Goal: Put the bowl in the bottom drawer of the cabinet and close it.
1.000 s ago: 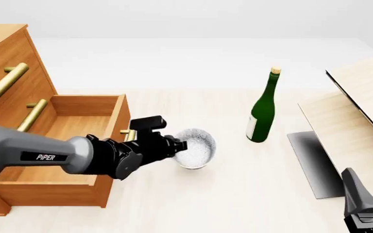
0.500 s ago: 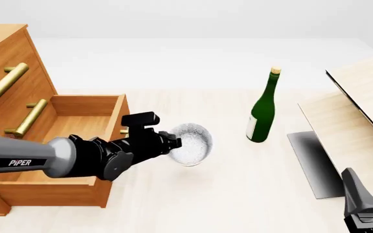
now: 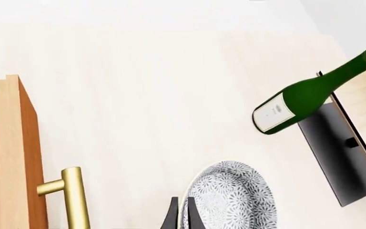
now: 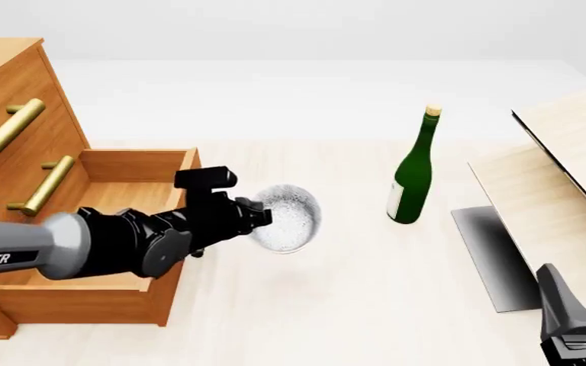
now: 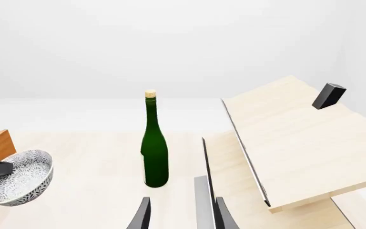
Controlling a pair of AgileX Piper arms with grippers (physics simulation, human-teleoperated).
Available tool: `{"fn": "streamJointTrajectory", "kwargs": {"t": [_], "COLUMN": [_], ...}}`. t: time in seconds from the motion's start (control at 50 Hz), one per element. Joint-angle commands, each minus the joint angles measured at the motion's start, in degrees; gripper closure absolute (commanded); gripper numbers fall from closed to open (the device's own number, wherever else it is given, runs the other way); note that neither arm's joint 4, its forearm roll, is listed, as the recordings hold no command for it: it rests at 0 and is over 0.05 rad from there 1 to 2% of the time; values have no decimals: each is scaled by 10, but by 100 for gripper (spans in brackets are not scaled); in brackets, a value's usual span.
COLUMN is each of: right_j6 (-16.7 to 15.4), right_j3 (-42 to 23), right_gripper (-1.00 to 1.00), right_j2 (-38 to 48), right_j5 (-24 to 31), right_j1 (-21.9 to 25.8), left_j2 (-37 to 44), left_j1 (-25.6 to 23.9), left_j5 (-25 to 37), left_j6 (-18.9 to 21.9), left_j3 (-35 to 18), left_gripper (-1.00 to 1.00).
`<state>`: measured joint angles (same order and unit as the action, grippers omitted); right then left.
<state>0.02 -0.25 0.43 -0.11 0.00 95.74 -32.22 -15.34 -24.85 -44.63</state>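
Note:
My left gripper is shut on the rim of the bowl, a white bowl with a grey speckled pattern. The bowl hangs tilted above the table, just right of the open bottom drawer of the orange-brown cabinet. In the left wrist view the fingers pinch the bowl beside the drawer's front panel and its brass handle. My right gripper stands open and holds nothing, low at the front right. From there the bowl shows at the left edge.
A green bottle stands upright in the middle of the table, to the right of the bowl. Pale wooden boards on a dark base plate fill the right side. The two upper drawers, with brass handles, are shut.
The left arm has lifted the bowl off the table and carried it left, toward the open drawer. The right arm has not moved.

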Motion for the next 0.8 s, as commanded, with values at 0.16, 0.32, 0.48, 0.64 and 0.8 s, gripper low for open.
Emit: {"fn": "streamJointTrajectory", "kwargs": {"t": [0.16, 0.32, 0.48, 0.64, 0.8], "right_j6": [0, 0, 0, 0, 0], "right_j3": [0, 0, 0, 0, 0], "right_gripper": [-100, -100, -100, -100, -100], "right_j2": [0, 0, 0, 0, 0], "right_j5": [0, 0, 0, 0, 0], "right_j1": [0, 0, 0, 0, 0], "left_j2": [-50, -77, -95, -113, -142], "left_j1": [23, 33, 47, 53, 69], "left_j5": [21, 31, 30, 34, 41], "left_j6": [37, 48, 63, 76, 85], "left_j3": [12, 18, 25, 30, 38], "left_gripper": [100, 100, 100, 100, 100]}}
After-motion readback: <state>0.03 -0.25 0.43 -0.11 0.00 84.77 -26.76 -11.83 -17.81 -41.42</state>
